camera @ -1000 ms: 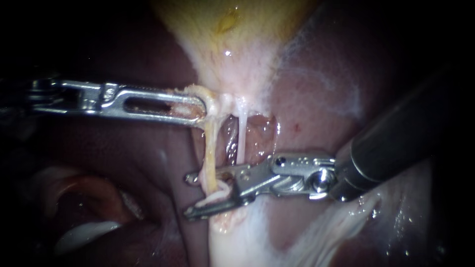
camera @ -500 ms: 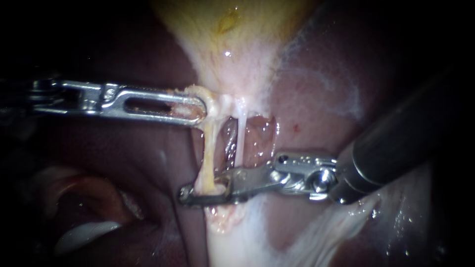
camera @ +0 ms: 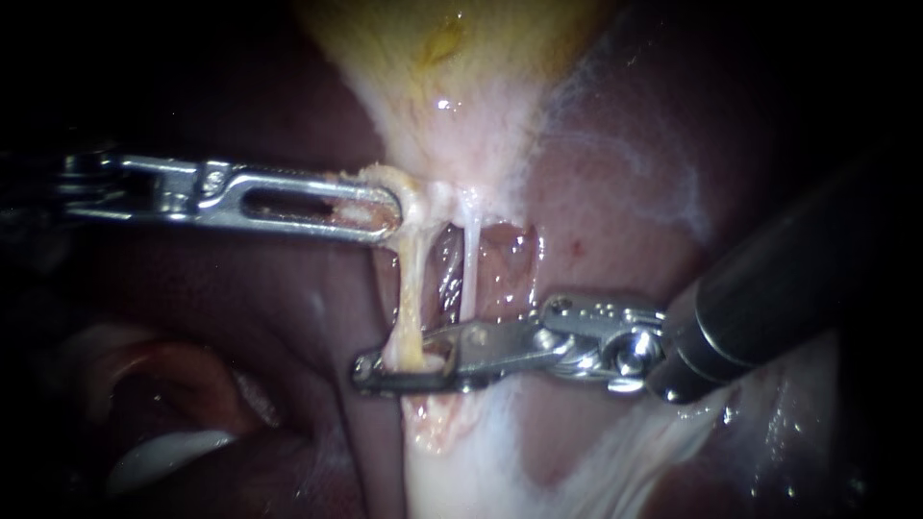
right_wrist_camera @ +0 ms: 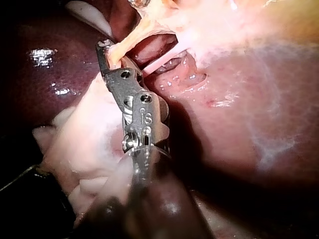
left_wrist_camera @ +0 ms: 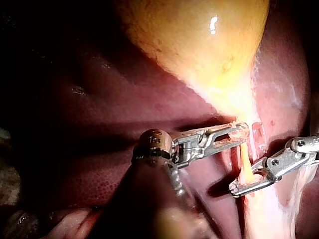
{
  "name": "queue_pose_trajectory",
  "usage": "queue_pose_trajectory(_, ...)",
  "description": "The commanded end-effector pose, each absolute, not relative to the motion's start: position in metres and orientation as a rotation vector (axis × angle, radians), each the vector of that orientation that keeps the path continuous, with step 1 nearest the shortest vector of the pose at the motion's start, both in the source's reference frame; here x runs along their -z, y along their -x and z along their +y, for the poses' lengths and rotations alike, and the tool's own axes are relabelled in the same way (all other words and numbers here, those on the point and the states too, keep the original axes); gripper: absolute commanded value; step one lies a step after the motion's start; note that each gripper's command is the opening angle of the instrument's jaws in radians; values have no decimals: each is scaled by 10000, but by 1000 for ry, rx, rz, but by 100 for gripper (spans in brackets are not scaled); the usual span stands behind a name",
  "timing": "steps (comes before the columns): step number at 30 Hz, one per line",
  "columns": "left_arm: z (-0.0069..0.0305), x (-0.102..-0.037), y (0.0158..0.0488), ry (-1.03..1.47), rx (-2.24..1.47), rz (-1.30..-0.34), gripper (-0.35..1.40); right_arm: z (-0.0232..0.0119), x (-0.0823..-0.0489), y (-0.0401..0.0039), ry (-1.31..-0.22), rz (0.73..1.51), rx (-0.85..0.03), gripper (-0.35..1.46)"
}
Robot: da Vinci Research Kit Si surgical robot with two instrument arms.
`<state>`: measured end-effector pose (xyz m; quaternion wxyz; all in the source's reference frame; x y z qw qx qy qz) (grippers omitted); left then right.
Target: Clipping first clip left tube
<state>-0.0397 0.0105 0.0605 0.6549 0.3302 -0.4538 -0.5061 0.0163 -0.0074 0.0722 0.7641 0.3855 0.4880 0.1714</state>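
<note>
The left tube (camera: pixel 409 308), a yellowish strand, runs down the centre of the endoscope view, just left of the thinner, whiter right tube (camera: pixel 468 274). My right instrument (camera: pixel 404 372) enters from the right edge. Its jaws are now pressed onto the left tube's lower end, pinching it from both sides. A second ago those jaws stood spread around it. I judge the squeeze is under way or just finished. Whether a clip sits inside the jaws, I cannot tell.

My left instrument (camera: pixel 380 207), coming from the left edge, pinches pale tissue (camera: pixel 413 192) at the tube's upper end, below the yellow gallbladder (camera: pixel 461 58). It has not moved, and it seems to hold the tube taut. Dark red liver (camera: pixel 625 192) lies behind everything.

The left wrist view shows the gallbladder's rounded, glistening body beyond my left instrument's jaws, which the endoscope cuts off. The right wrist view shows the right instrument's jaw tip reaching past the tube, so I judge the tube lies fully across the jaws.
</note>
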Motion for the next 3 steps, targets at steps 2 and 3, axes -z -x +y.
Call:
queue_pose_trajectory(2,105,-605,397,-749,1147,-1029,-35,-75,-722,-163,-837,1061,-372,-35)
queue_pose_trajectory(3,105,-605,397,-749,1147,-1029,-35,-75,-722,-163,-837,1061,-372,-35)
